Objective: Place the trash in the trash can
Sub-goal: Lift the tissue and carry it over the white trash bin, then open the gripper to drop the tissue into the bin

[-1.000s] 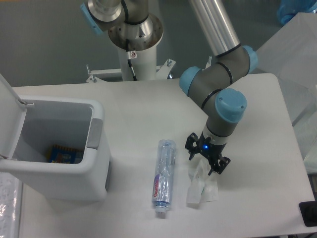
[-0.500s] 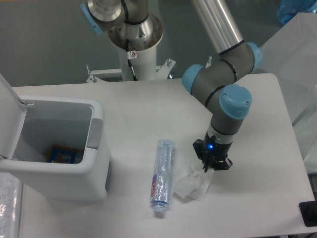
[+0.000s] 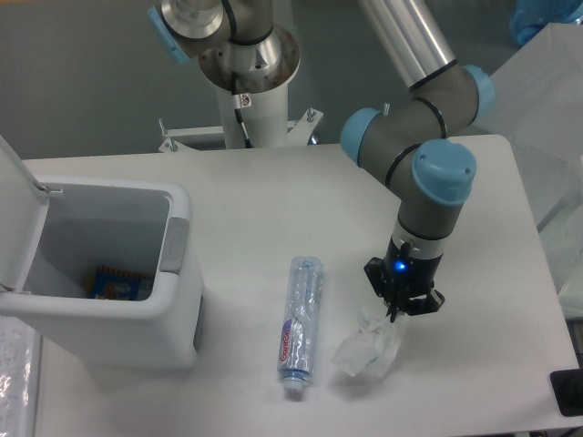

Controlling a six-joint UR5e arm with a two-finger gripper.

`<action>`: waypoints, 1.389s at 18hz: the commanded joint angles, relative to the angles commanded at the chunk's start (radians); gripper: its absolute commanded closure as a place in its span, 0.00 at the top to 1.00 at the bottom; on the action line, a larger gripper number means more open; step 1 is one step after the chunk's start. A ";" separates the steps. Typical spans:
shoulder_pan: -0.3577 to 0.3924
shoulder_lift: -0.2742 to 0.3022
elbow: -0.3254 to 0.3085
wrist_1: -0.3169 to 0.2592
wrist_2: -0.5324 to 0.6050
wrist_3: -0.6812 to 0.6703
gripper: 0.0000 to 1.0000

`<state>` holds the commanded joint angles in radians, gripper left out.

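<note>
A crumpled white tissue (image 3: pixel 367 350) lies at the front of the table, its upper corner pinched between the fingertips of my gripper (image 3: pixel 395 312), which is shut on it and points down at a slight tilt. Left of it the clear plastic bottle (image 3: pixel 301 323) lies flat, white cap toward the front edge, with its red-and-blue label showing. The white trash can (image 3: pixel 109 332) stands at the left with its lid (image 3: pixel 13 205) swung open.
A colourful blue packet (image 3: pixel 118 283) lies at the bottom of the trash can. The arm's base column (image 3: pixel 248 64) stands at the back of the table. A dark object (image 3: pixel 567 392) pokes in at the front right corner.
The gripper went from open over the tissue to shut on it and shifted right and toward the front. The tissue changed shape and moved with it. The bottle stayed put.
</note>
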<state>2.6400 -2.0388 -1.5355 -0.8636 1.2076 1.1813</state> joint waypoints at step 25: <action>-0.144 0.459 -0.184 -0.009 -0.507 -0.163 0.00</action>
<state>2.4959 -1.5801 -1.7195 -0.8728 0.7010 1.0186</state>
